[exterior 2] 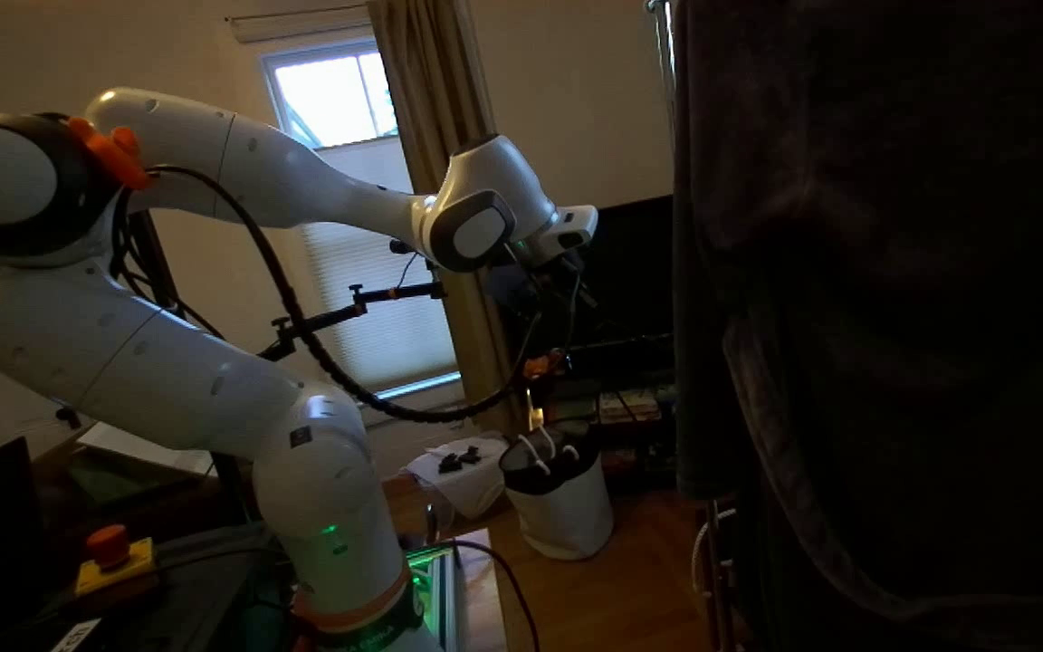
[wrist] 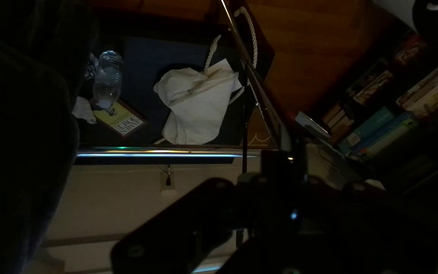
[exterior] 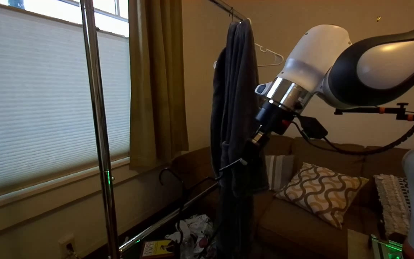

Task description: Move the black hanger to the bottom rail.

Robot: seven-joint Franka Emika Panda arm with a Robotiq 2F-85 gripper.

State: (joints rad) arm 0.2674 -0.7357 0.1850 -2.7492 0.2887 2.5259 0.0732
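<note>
Black hanger (exterior: pixel 183 190) looks thin and bare, its hook curved.

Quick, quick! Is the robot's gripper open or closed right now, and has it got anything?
Gripper: looks closed, holding the black hanger, though it's dark there.

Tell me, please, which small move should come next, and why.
I'd probably have the claw lower the black hanger slightly, steering its hook toward the bottom rail: in an exterior view, the hanger seems held, tilted, with its hook free, higher in the picture than the rail. Depth alignment is unclear.
</note>
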